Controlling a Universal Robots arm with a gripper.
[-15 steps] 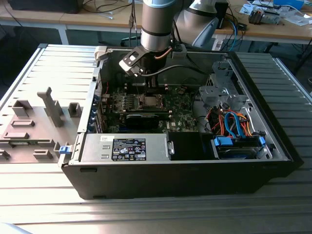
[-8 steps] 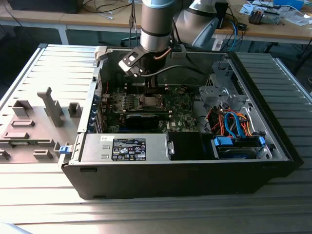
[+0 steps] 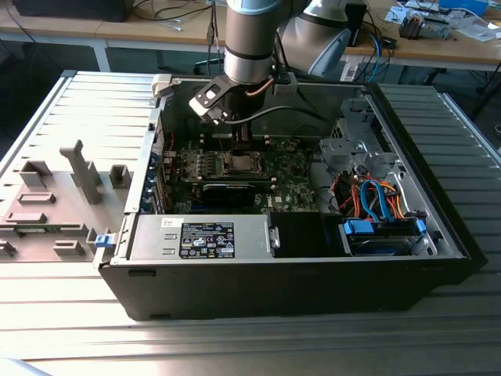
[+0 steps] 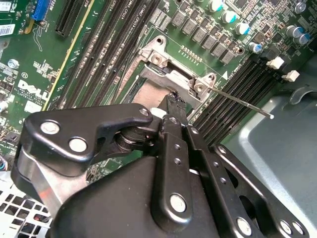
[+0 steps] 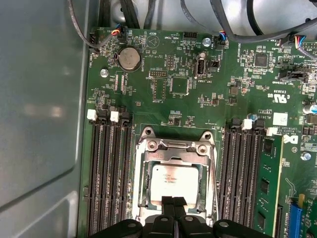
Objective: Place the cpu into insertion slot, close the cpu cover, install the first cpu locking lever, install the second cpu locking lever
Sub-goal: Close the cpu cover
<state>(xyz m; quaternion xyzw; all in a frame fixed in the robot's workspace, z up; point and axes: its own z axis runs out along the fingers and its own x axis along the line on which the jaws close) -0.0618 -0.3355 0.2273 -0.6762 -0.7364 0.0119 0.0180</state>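
Silver-grey cpu in insertion slot under cpu cover: light, rigid, probably fragile, safest held by edges; gripper at cover, fingers clenched together, empty.

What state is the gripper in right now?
Gripper: shut, nothing visible between its fingers, tips just above the cpu.

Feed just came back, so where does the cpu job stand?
Done: the cpu lies seated, with the cover apparently down around it. In hand: the shut gripper sits at the cover's edge in the first wrist view. Left: latching; one lever juts free in the second wrist view.
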